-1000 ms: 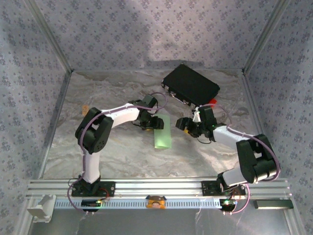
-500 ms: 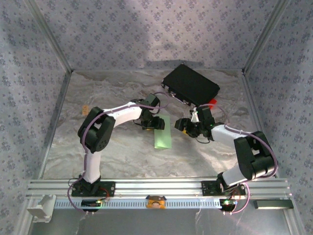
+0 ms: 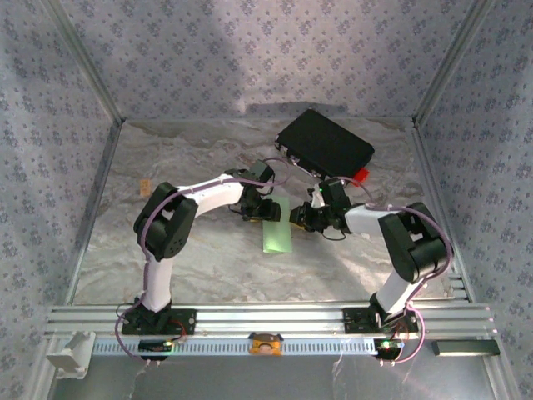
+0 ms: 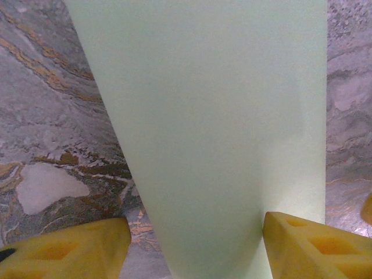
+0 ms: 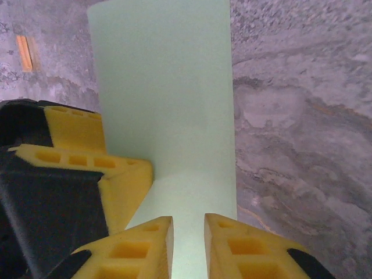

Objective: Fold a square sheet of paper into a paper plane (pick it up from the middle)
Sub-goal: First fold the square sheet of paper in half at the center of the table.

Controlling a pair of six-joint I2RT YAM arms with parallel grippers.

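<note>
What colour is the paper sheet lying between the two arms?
The paper is plain pale green, with no pattern. The left wrist view shows it best.

**Fig. Arm pose, as I read it from the remote station.** Left arm (image 3: 208, 193): base at near left, elbow raised, forearm reaching right toward the centre. The left gripper (image 3: 265, 210) points down, its yellow fingers (image 4: 64, 250) set wide apart. Right arm (image 3: 412, 242): folded tightly at the elbow, forearm running left. The right gripper (image 3: 301, 218) sits low, its fingers (image 5: 232, 244) drawn nearly together, with a narrow slit between them. The two grippers meet mid-table, just beside each other — both left fingers appear in my right wrist view.
</note>
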